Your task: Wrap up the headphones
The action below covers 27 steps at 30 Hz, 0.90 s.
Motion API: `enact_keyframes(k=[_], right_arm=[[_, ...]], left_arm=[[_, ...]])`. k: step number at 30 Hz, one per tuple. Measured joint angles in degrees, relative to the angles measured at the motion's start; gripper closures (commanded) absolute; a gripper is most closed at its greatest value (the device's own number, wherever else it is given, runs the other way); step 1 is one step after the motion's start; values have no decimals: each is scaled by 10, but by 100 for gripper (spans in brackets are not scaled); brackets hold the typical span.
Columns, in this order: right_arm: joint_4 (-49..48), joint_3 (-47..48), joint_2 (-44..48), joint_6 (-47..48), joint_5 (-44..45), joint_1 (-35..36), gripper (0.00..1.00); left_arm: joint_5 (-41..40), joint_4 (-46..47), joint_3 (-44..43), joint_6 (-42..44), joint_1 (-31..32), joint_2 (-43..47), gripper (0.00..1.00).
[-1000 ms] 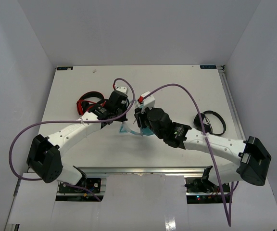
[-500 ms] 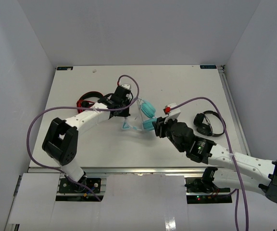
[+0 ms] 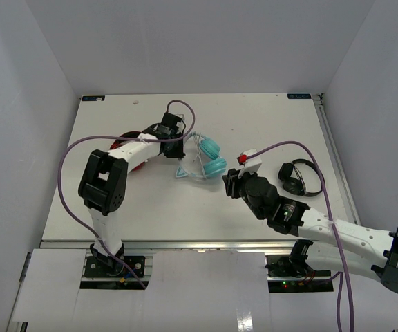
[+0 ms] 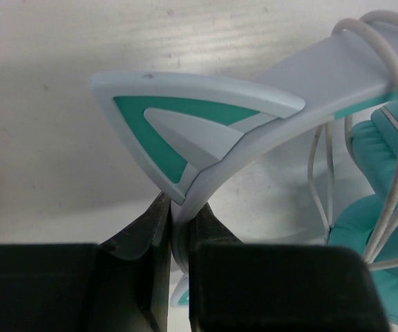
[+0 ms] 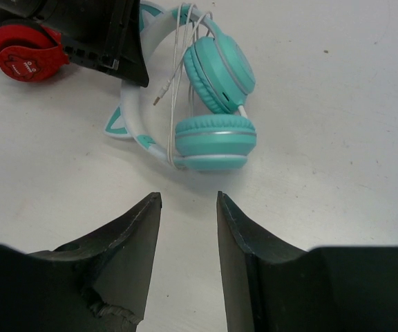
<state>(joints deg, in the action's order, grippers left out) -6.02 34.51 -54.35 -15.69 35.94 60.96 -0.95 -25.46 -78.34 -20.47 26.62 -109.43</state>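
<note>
The teal headphones [image 3: 206, 158] lie on the white table [image 3: 254, 117] near its middle, cups together, the thin white cord [image 5: 178, 83] looped over the pale band. My left gripper [image 3: 179, 148] is shut on the band [image 4: 268, 138] just below a cat ear [image 4: 185, 117]. In the right wrist view the headphones [image 5: 216, 131] lie just ahead of my right gripper [image 5: 188, 197], which is open and empty, a short way off. In the top view my right gripper [image 3: 232, 181] sits right of the cups.
Red-and-black headphones [image 3: 126, 144] lie left of the left gripper, partly under its arm, and also show in the right wrist view [image 5: 19, 52]. All-black headphones [image 3: 300, 177] lie at the right, near the table's right edge.
My left gripper has carried the headphones a little toward the table's far side. My right gripper has let go, pulled back to the near right and now stands open.
</note>
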Motion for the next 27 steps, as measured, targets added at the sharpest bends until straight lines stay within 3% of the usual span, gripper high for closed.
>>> enact_keyframes(k=[12,27], right_arm=[[1,-10,8,-5,-14,-5,54],[1,-15,36,-6,-17,-6,53]], left_arm=[[62,-25,-104,-2,-66,-88,100],[93,-46,-137,-6,-107,-132,78]])
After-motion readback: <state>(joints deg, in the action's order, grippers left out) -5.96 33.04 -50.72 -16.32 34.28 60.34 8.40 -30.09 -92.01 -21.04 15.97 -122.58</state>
